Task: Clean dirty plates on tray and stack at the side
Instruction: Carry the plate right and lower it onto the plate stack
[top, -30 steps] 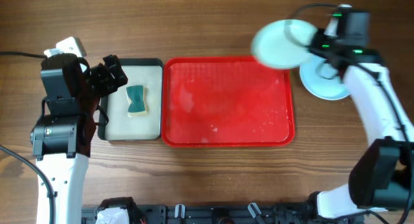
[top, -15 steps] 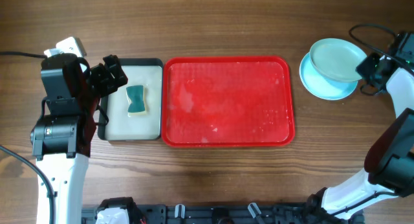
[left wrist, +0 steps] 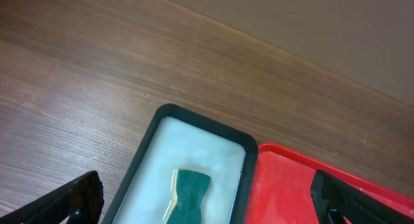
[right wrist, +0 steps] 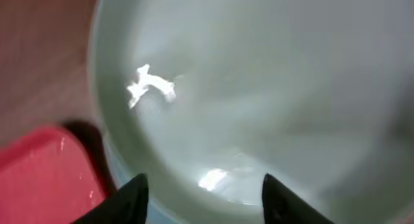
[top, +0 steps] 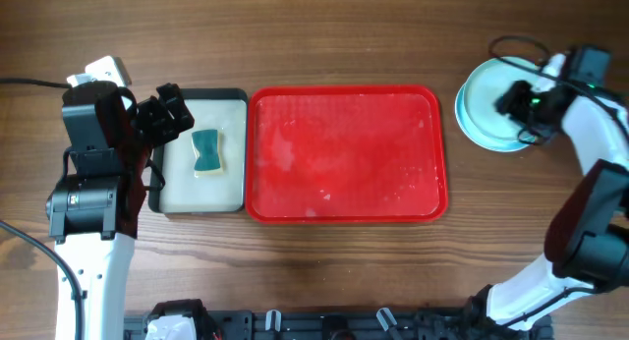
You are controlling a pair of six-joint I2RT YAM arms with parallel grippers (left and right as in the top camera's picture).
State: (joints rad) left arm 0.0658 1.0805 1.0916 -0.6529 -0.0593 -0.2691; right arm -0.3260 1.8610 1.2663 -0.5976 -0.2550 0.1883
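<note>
The red tray (top: 344, 210) lies mid-table with no plates on it, only wet smears. The plates (top: 480, 104) are stacked to its right on the wood, a pale one on top of a light blue one. My right gripper (top: 519, 102) hovers over the stack's right half. In the right wrist view the top plate (right wrist: 259, 88) fills the frame, and the right gripper (right wrist: 202, 198) is open just above it, gripping nothing. My left gripper (top: 169, 112) is open above the left edge of the small black-rimmed tray, and nothing is gripped in the left gripper (left wrist: 207, 211).
A black-rimmed tray (top: 232, 96) with a pale inside sits left of the red tray and holds a green sponge (top: 206, 151). The sponge (left wrist: 189, 188) also shows in the left wrist view. A corner of the red tray (right wrist: 39, 179) shows beside the stack.
My right arm carried the pale plate from above the tray's far right corner over to the stack. Its jaws have parted, and the plate now lies on the stack. The left arm has not moved.
</note>
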